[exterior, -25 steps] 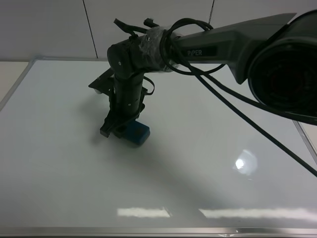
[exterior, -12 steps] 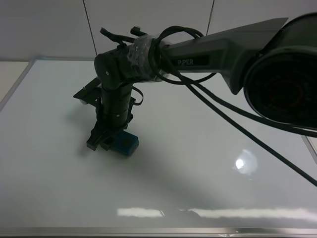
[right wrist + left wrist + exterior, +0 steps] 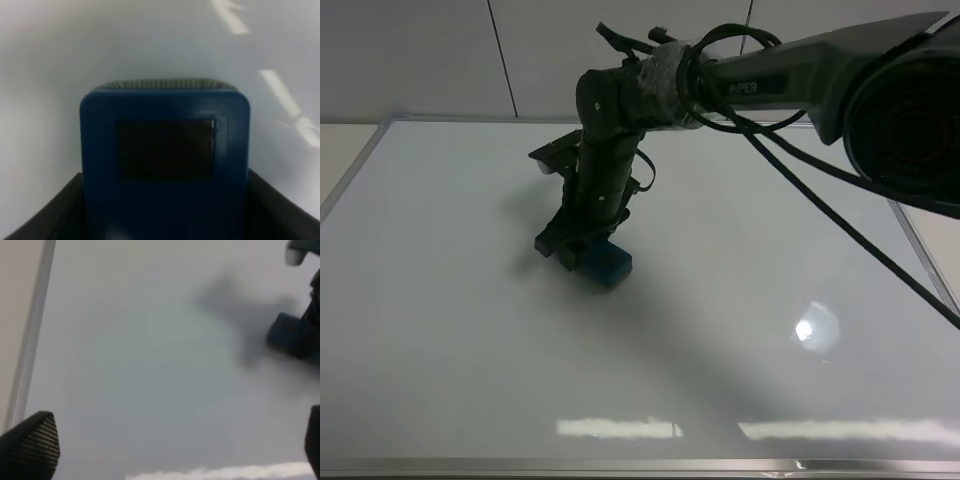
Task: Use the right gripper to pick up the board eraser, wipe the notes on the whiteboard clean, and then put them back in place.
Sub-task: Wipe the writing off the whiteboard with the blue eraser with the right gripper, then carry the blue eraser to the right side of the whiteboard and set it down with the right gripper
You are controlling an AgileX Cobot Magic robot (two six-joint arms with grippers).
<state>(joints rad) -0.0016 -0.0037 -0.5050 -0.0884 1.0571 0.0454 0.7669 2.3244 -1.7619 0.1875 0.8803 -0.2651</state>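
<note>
Change: half a second earlier the right gripper (image 3: 582,250) had the eraser (image 3: 608,265) nearer the left edge and the front of the whiteboard (image 3: 770,300). It had since swept back toward the middle and slightly farther up the board.
Meaning for the task: this read as a back-and-forth wiping stroke, so the wiping step was under way and the return of the eraser was not yet due.
Right gripper: closed on the eraser, gripping its sides, with the eraser pressed against the board, left of centre.
Notes: no red mark showed on the bare board in any view. Whether it was wiped away or hidden under the arm could not be told.
High view only: the whole board and where the stroke sat on it.
Right wrist view only: the eraser's top close up, with one dark patch (image 3: 165,149) and black fingers (image 3: 40,215) on either side.
Left wrist view only: the left gripper (image 3: 170,450), spread wide and holding nothing, hanging over the board near its frame (image 3: 30,340), well away from the eraser.
</note>
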